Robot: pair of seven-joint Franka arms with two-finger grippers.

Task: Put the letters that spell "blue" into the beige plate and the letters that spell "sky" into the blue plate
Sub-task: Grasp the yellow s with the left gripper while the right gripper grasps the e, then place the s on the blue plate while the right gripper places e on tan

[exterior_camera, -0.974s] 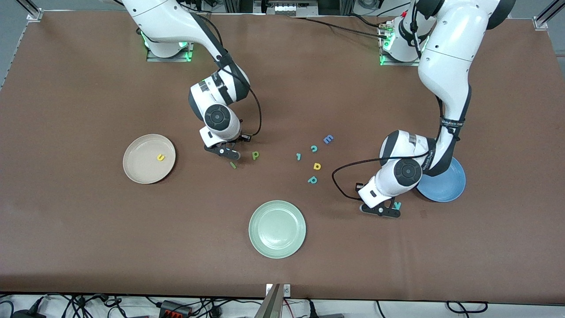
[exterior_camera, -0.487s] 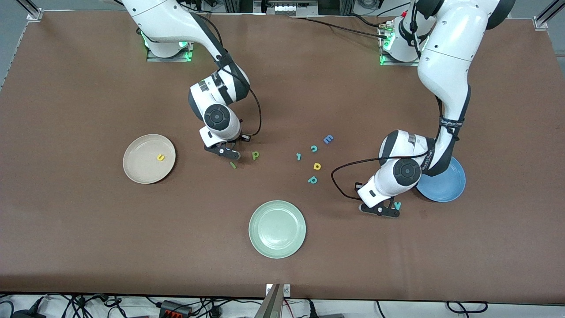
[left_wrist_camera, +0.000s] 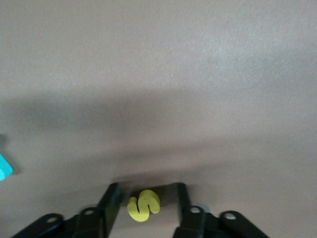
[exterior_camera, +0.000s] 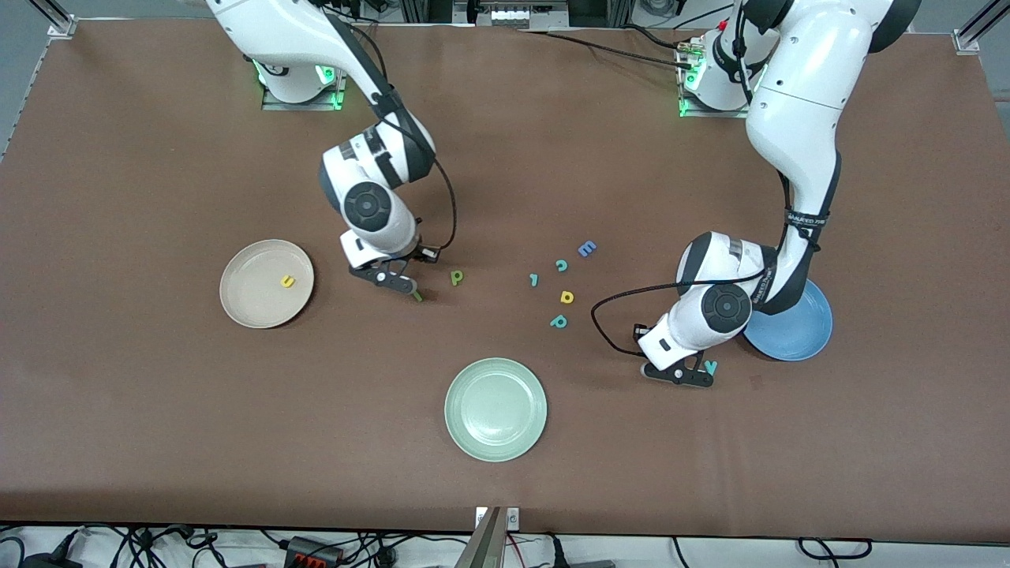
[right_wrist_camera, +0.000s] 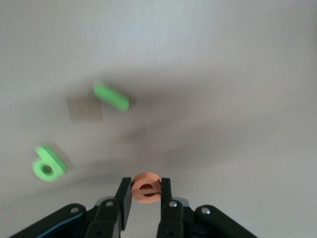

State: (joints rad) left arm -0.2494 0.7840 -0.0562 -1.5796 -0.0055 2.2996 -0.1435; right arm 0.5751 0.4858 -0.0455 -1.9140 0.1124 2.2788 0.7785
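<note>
Only the wrist views showed right gripper point(right_wrist_camera: 145, 194) clamped on orange "e" point(right_wrist_camera: 146, 188), left gripper point(left_wrist_camera: 147, 203) parted around yellow "s" point(left_wrist_camera: 143, 205).

Matt brown cloth-like table point(exterior_camera: 158, 410), soft matt foam orange "e" point(right_wrist_camera: 146, 187), smooth blue plate point(exterior_camera: 801, 335).

White rounded arms with black joints, cables, black tools.

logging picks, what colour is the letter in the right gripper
Orange: the "e" pinched in the right gripper, clearest in the right wrist view.
</note>
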